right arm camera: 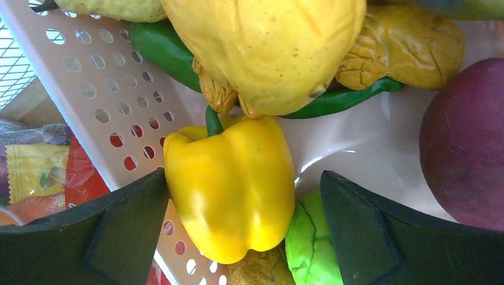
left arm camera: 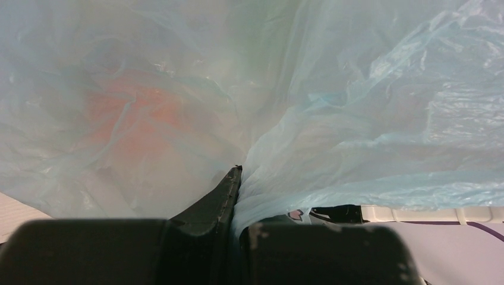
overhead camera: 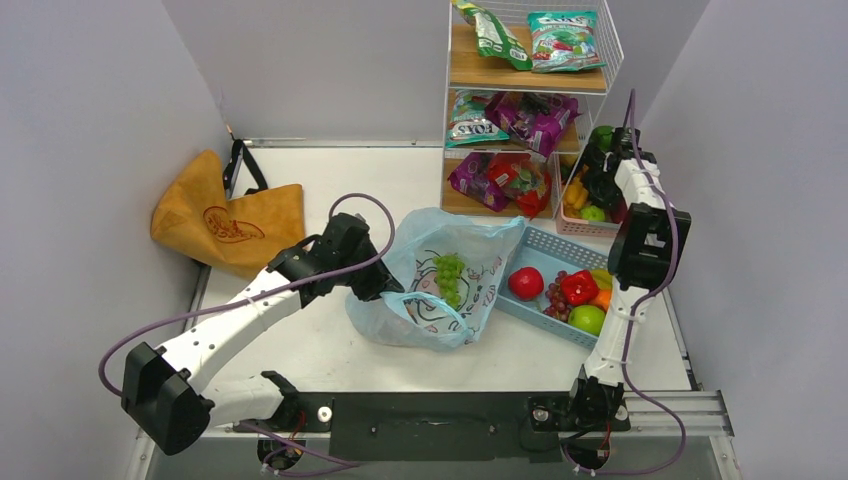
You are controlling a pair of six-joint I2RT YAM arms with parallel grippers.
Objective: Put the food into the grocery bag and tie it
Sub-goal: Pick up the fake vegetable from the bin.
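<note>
While the left gripper (overhead camera: pixel 383 284) sits pinched tight on the near-left rim of the grocery bag (overhead camera: pixel 480 250), holding its mouth up, this looks like the loading step. Mid-counter, the bag lies open with green grapes (overhead camera: pixel 449 277) already inside, plus something orange-red showing blurry through the plastic in the left wrist view. Over at the far right, down in the pink basket (right arm camera: pixel 107 89), the right gripper (right arm camera: pixel 241 196) has its jaws spread wide either side of a yellow pepper (right arm camera: pixel 229 178), nothing gripped yet. Next move imo: close on that 1 pepper without snagging its neighbours, lift, and carry it left to the bag. Tying comes later.
</note>
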